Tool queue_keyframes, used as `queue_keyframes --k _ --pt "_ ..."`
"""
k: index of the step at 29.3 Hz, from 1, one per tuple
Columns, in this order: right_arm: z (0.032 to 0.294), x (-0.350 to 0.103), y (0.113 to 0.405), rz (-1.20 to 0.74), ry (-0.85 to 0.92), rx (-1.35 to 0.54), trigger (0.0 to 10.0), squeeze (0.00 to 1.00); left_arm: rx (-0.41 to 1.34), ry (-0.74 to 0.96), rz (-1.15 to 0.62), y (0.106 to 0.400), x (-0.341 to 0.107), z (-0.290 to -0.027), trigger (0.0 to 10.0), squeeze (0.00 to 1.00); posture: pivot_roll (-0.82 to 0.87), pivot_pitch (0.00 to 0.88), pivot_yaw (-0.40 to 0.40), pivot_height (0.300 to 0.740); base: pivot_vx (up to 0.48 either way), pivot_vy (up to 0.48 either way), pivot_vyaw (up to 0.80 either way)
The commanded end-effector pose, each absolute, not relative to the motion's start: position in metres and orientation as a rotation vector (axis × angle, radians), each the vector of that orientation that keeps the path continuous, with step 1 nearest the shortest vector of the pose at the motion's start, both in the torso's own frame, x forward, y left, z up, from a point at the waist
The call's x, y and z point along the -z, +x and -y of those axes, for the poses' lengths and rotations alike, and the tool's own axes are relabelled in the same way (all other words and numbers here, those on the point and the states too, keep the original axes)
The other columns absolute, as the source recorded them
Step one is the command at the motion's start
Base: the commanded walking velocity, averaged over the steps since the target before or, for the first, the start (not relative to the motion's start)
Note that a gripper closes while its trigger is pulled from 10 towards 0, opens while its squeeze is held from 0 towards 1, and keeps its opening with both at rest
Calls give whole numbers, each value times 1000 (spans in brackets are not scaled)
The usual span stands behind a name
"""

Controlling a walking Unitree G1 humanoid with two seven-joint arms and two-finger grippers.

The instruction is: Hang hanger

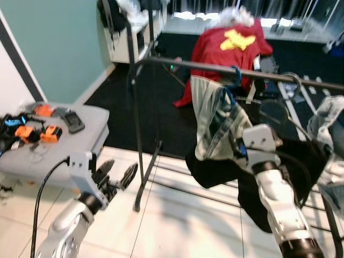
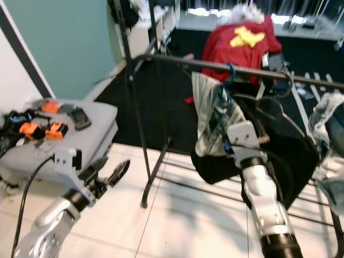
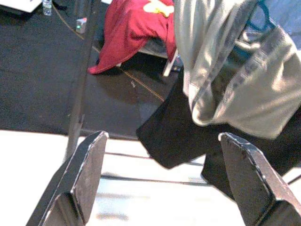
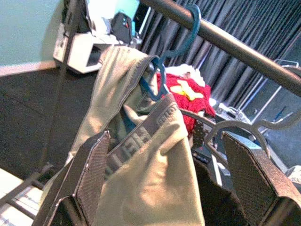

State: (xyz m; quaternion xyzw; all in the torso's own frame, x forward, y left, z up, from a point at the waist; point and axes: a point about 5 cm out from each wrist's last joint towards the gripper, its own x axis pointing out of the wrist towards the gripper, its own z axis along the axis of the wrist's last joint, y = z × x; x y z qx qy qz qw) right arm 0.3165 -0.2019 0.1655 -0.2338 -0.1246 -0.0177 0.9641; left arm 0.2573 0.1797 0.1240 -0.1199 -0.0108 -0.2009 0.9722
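Hanging from the dark rail [image 4: 244, 44] of the clothes rack by its hook, the blue hanger [image 4: 181, 35] already carries the pale grey-green garment [image 1: 215, 121], which droops over a black garment [image 1: 215, 166] beneath it, near the rail's middle and well in from the upright pole [image 1: 134, 107] at its left end. The right gripper [image 4: 162, 181] sits just below the hook with its fingers [image 4: 91, 174] spread wide to either side of the cloth and nothing clamped between them, so the hang looks done or nearly so. The left gripper [image 1: 115, 180] waits low over the white tiles beside the grey table [image 1: 91, 134], also wide open and empty. To finish well, I would check that the hook is seated fully over the rail rather than perched on its tip, then draw the right arm straight back and down so neither finger snags the waistband and drags the hanger along. A grey hanger [image 4: 235, 127] hangs close by on the same rail, so any sideways swing risks knocking it
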Motion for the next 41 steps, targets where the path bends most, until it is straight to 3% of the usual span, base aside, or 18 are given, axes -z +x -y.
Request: queue_keyframes --k 1,18,33,41 --pt "210 -154 317 178 -482 57 10000 0 409 -228 9 257 -122 -178 10000 0 -106 75 2 740 0 0 -800" --pt "237 -118 315 -60 -311 156 10000 0 343 -172 4 257 -126 -172 10000 0 -119 82 7 740 0 0 -800" --pt "212 -125 320 7 -396 -66 10000 0 138 -215 6 268 -125 -190 10000 0 -118 81 1 740 159 -400 160" --pt "209 -126 322 19 -401 -86 10000 0 111 -261 18 270 -126 -193 10000 0 -121 77 -1 740 134 0 384"
